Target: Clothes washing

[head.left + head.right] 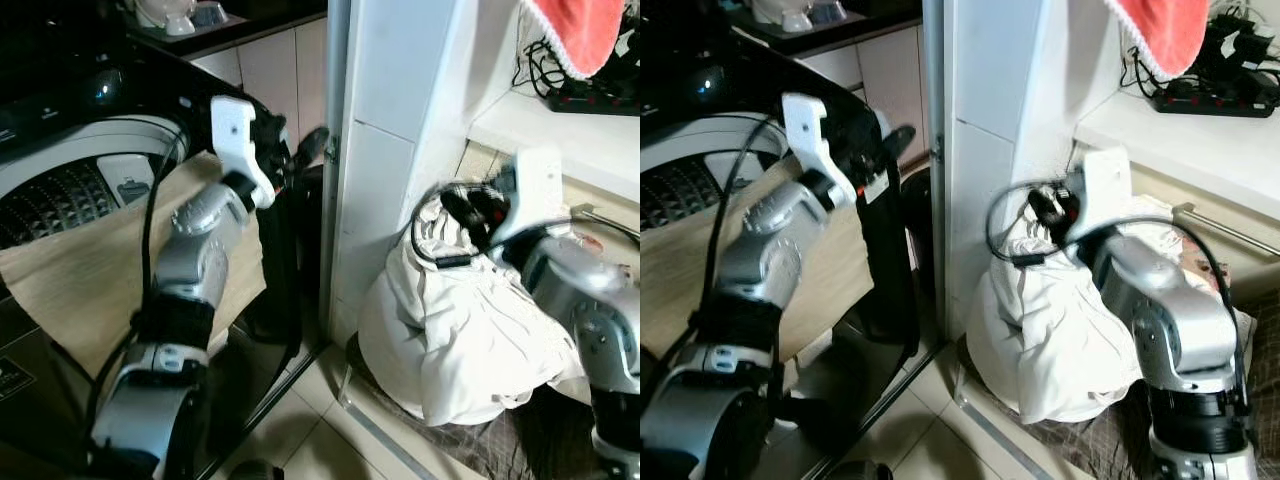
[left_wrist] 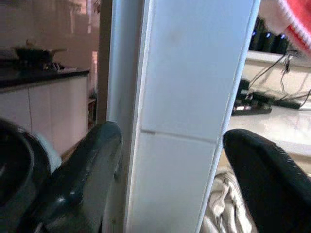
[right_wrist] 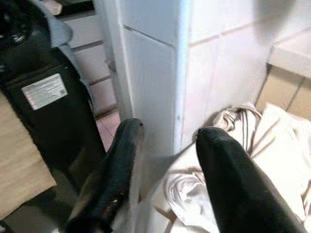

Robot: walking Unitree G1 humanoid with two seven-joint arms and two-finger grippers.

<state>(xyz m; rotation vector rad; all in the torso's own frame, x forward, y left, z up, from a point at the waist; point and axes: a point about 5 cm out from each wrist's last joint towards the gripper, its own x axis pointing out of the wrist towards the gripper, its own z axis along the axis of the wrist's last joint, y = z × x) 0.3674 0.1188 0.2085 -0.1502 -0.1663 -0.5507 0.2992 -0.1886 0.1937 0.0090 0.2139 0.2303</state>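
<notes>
A heap of white clothes (image 1: 450, 330) lies on a low seat with a dark cover against the right side of a white tiled pillar (image 1: 390, 150). My right gripper (image 1: 472, 208) hovers just above the top of the heap, close to the pillar; its fingers (image 3: 112, 179) stand open with nothing between them. The top-loading washing machine (image 1: 60, 195) is at the left, its drum showing. My left gripper (image 1: 300, 155) is raised beside the machine's right edge and points at the pillar, open and empty, as the left wrist view (image 2: 172, 133) shows.
A beige sheet (image 1: 90, 270) lies over the machine's front. A red towel (image 1: 575, 30) hangs at the top right above a white ledge with a black power strip (image 1: 600, 95). A dark cover (image 1: 520, 440) lies under the heap. Kitchen counter at the back.
</notes>
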